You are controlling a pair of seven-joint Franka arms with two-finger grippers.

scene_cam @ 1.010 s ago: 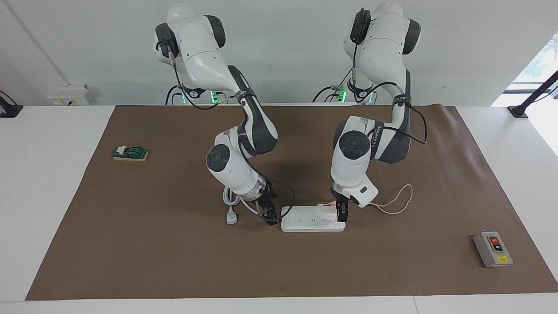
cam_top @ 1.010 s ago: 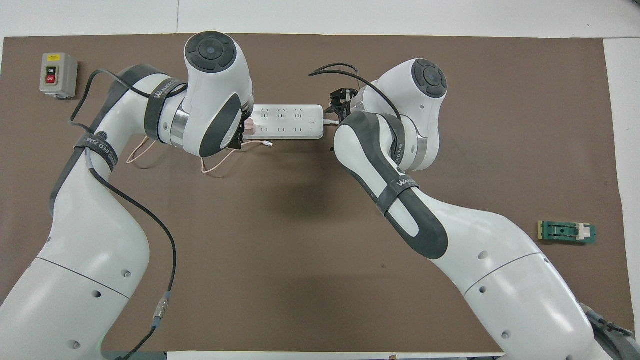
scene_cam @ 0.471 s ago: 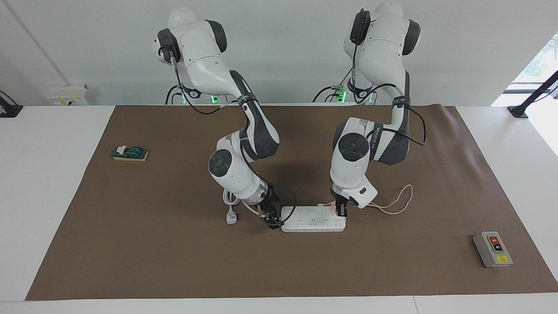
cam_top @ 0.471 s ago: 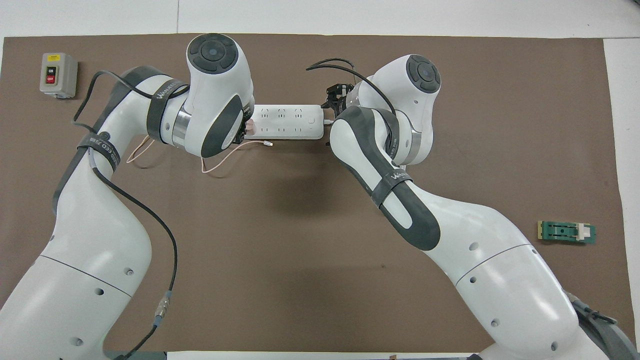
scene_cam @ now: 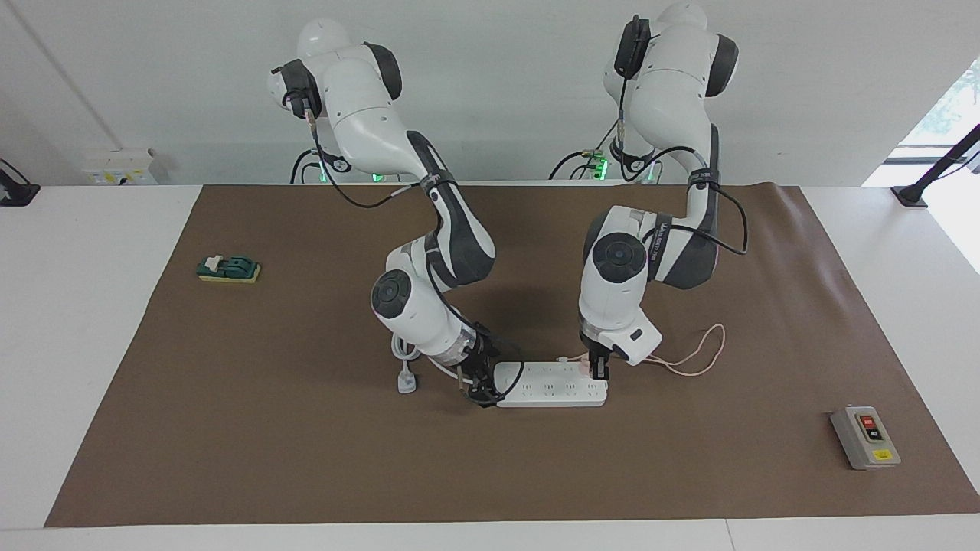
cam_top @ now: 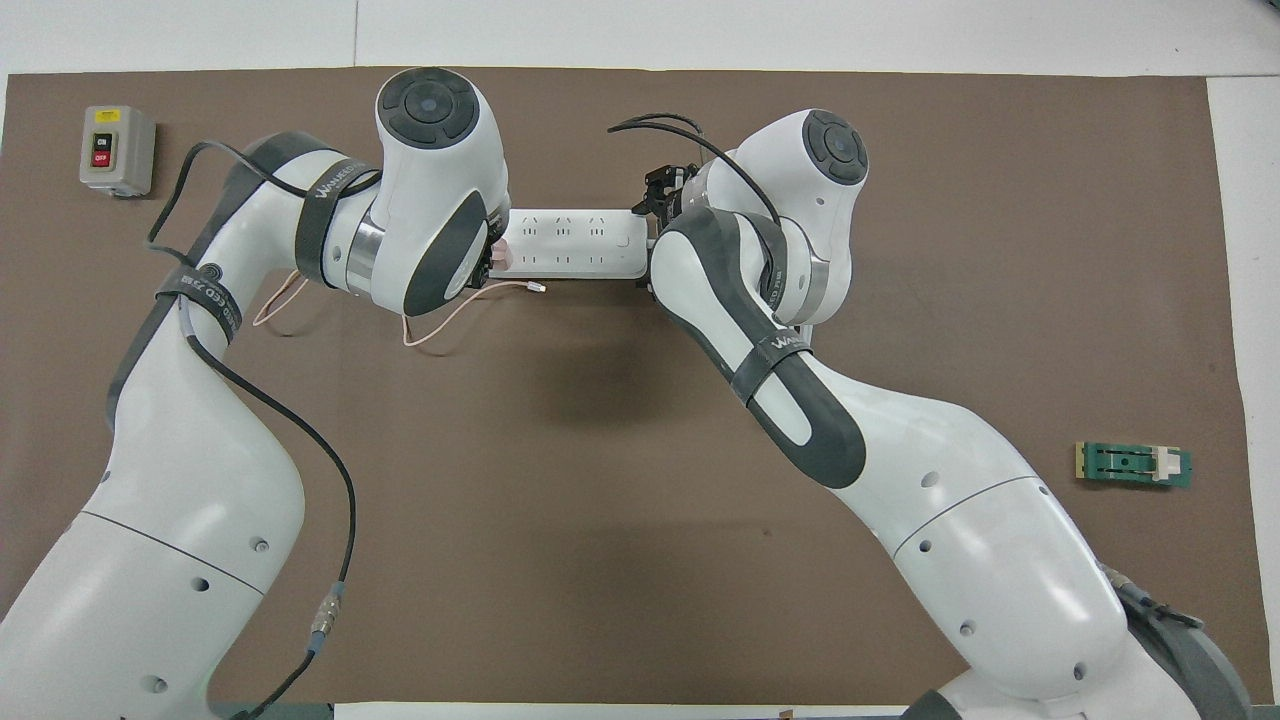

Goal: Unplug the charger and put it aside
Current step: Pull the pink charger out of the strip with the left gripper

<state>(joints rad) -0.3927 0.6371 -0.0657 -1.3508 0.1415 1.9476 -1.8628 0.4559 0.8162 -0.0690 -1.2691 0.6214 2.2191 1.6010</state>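
The pale pink charger (scene_cam: 587,366) sits plugged into the white power strip (scene_cam: 547,386) at the strip's end toward the left arm's end of the table. Its thin pink cable (scene_cam: 700,358) loops on the mat beside it. My left gripper (scene_cam: 599,369) stands upright over the charger with its fingers down around it. My right gripper (scene_cam: 480,385) is tilted down at the strip's other end and touches it. In the overhead view the left arm's wrist hides most of the charger (cam_top: 501,259), and the cable (cam_top: 440,315) and the strip (cam_top: 575,245) show.
A white plug (scene_cam: 406,380) with a thick white cord lies beside the right gripper. A grey switch box (scene_cam: 865,438) sits toward the left arm's end of the brown mat (scene_cam: 306,459). A green block (scene_cam: 229,268) sits toward the right arm's end.
The right arm has swung its gripper closer onto the strip's end. The left gripper has closed on the charger. The strip and charger have stayed in place.
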